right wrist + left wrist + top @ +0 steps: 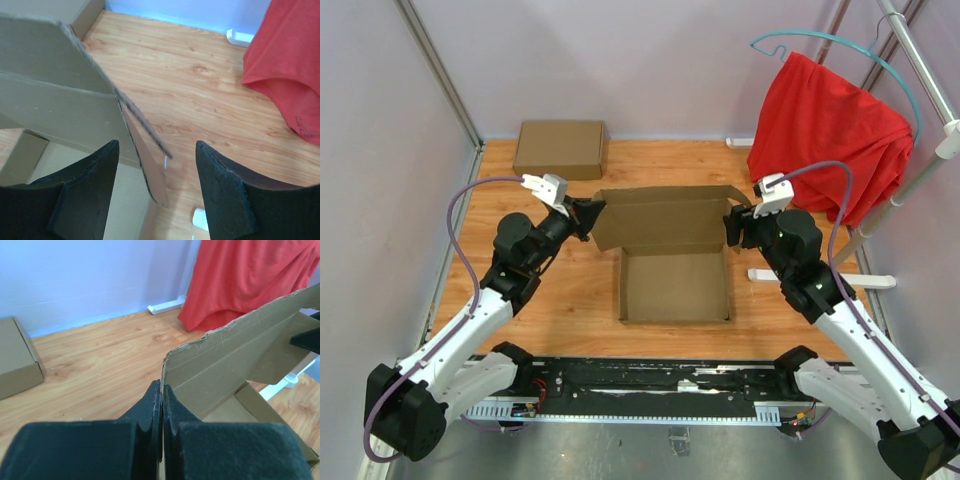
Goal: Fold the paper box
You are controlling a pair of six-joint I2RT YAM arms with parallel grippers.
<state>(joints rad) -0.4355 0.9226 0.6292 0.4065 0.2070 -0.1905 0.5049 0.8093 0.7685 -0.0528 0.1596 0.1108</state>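
Note:
The paper box (675,285) lies in the middle of the wooden table, its shallow tray formed and its lid panel (665,218) standing up at the back. My left gripper (590,215) is shut on the lid's left edge. In the left wrist view the cardboard (225,365) is pinched between the closed fingers (150,405). My right gripper (735,228) is open at the lid's right end. In the right wrist view a side flap (145,160) of the box (50,90) hangs between the spread fingers (100,170), touching neither.
A second, fully formed flat brown box (560,148) lies at the back left, also in the left wrist view (15,357). A red cloth (830,120) hangs on a rack at the right, whose white foot (820,278) lies beside my right arm. Walls enclose the table.

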